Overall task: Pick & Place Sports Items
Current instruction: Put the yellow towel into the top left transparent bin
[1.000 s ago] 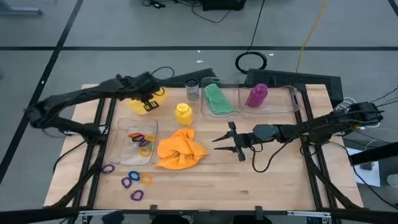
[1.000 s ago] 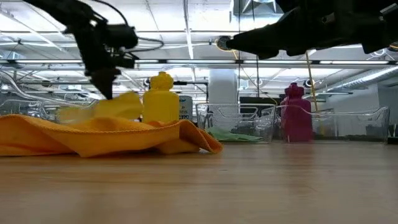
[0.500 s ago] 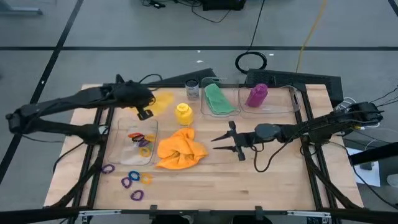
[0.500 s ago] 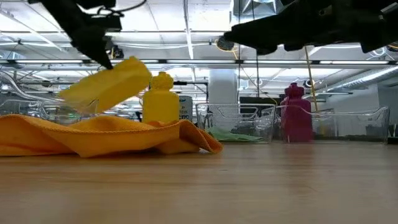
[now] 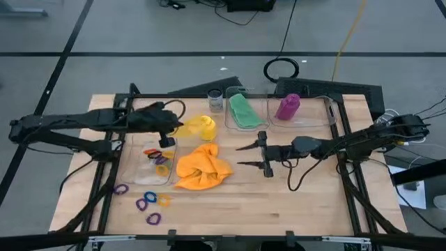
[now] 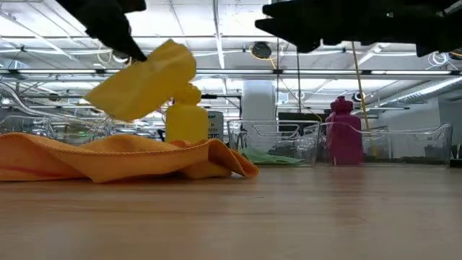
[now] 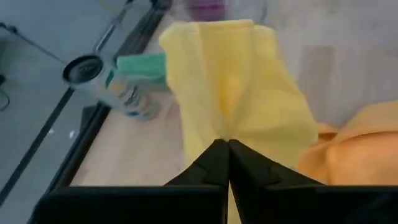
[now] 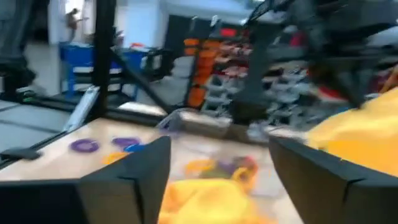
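Note:
My left gripper (image 5: 170, 134) is shut on the yellow cloth (image 5: 191, 127), which is in the air just left of the yellow bottle (image 5: 206, 126). In the low view the cloth (image 6: 144, 81) hangs in front of the bottle (image 6: 186, 121). The orange cloth (image 5: 202, 167) lies bunched on the table. My right gripper (image 5: 240, 156) is open and empty to the right of the orange cloth, above the table. The green cloth (image 5: 244, 110) and the purple bottle (image 5: 287, 107) lie in clear boxes at the far edge. Coloured rings (image 5: 143, 202) lie near the front left. My left gripper pinches a gathered edge of the yellow cloth (image 7: 225, 132) between its two shut fingers (image 7: 208, 163). The fingers come from the table's left, slanting down. The cloth spreads out beyond the fingertips and hangs slack, clear of the table.
A clear box (image 5: 143, 167) with several rings stands under the left arm. A small glass jar (image 5: 214, 101) stands at the far edge between the bottle and the boxes. Bare wood lies in the near right part of the table (image 5: 293, 209).
My left gripper has carried the yellow cloth up off the table and toward the right and near side, to the yellow bottle; the cloth now hangs clear. My right gripper has risen a little and stays open.

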`<state>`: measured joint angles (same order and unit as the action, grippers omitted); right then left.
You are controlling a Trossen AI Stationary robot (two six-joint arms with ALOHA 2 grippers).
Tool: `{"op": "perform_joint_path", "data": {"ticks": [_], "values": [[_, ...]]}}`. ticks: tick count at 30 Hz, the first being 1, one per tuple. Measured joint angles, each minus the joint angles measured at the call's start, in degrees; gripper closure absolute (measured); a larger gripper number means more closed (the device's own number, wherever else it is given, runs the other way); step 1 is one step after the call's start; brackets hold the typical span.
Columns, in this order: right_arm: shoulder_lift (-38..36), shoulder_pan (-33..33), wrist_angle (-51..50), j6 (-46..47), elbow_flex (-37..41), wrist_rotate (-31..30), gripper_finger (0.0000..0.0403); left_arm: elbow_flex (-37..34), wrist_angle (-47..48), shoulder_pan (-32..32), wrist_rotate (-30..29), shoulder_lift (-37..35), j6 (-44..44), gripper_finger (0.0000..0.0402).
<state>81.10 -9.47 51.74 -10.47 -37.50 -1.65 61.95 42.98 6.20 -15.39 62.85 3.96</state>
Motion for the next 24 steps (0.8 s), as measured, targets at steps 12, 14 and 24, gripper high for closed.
{"op": "perform_joint_path", "data": {"ticks": [12,14,24], "values": [[0.22,3.26,2.02,-4.68,-8.17,-0.07,0.0101,0.74,-7.27,-8.96,-1.62,0.92,-1.29,0.0401],[1.21,3.78,-2.05,-5.50,-11.68,-0.04,0.0092,0.74,-8.59,-9.81,-1.67,1.35,-1.28,0.0401],[7.92,6.69,-5.98,-5.22,-22.49,-0.07,0.0068,0.75,-12.16,-12.59,-2.06,4.32,-0.35,0.0401]]}}
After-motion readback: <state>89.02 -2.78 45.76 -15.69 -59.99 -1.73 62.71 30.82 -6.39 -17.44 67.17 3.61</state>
